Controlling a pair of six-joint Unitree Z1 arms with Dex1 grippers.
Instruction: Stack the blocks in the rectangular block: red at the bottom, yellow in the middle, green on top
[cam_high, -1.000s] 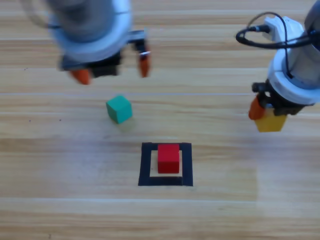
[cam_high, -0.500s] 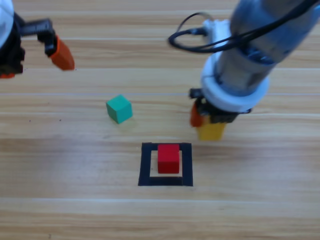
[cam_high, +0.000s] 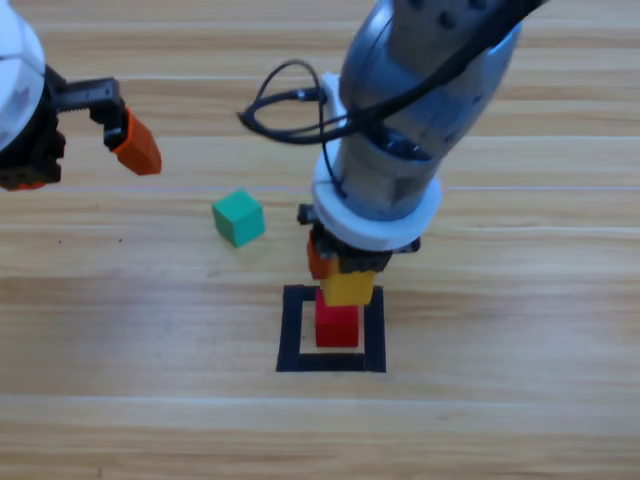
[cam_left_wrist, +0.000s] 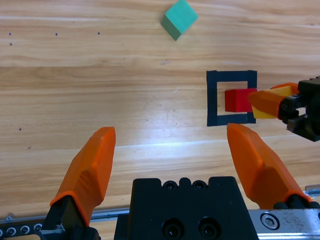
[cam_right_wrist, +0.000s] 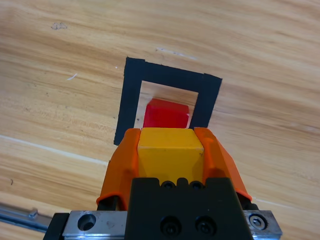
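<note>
Since half a second ago we are seeing the right gripper (cam_high: 342, 268) carried leftward from beside the black tape square to a spot over it, the yellow cube (cam_high: 348, 286) travelling with it, while the left gripper (cam_high: 80, 160) is staying near the picture's left edge much as it was.

We are watching the right gripper's orange jaws clenched on the yellow cube, one jaw pressing each side of it; the right wrist view is showing the cube (cam_right_wrist: 170, 154) squeezed between them, its top face flat and level. Below and beyond it the red cube (cam_right_wrist: 166, 113) is sitting inside the tape square (cam_right_wrist: 131, 100). From above, the yellow cube is overlapping the red cube's (cam_high: 337, 326) far edge; we cannot tell whether the two are touching.

We are finding the red cube standing squarely within the tape outline (cam_high: 291, 330), toward its far side, with bare wood showing in front of it.

The green cube (cam_high: 238, 218) is lying on the wooden table (cam_high: 120, 330), up and to the left of the outline, well apart from it and turned at an angle to the boards.

We are seeing the left gripper with jaws spread wide and nothing between them; its wrist view is looking across the table at the green cube (cam_left_wrist: 179, 19) and the outline (cam_left_wrist: 212, 100).
</note>
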